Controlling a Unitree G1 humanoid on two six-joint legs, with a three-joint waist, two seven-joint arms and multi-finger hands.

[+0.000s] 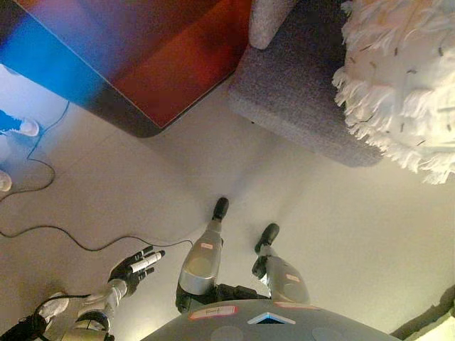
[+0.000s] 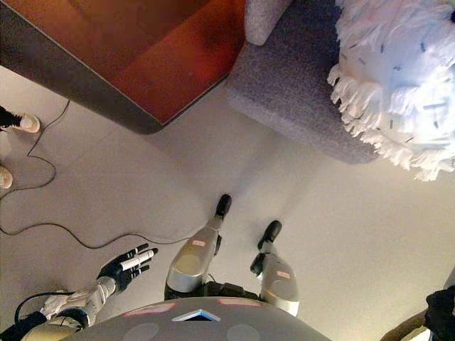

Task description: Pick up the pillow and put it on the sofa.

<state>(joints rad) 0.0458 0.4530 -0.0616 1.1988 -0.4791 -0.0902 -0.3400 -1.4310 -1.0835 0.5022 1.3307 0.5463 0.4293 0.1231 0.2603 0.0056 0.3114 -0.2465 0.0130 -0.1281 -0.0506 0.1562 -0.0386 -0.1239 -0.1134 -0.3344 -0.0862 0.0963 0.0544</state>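
Note:
The pillow (image 1: pixel 402 78) is white and shaggy with long fringes. It lies at the upper right on the seat of the grey sofa (image 1: pixel 298 92), and its fringe hangs past the seat's front edge. My left hand (image 1: pixel 135 266) hangs low at the lower left over the pale floor, fingers straight and holding nothing, far from the pillow. A dark shape at the lower right corner looks like my right hand (image 2: pixel 442 312); its fingers do not show.
A low reddish-brown surface with a dark rim (image 1: pixel 142 57) fills the upper left, close beside the sofa. A grey cushion or armrest (image 1: pixel 269 20) stands at the sofa's back. A person's white shoes (image 1: pixel 27 128) show at the left edge.

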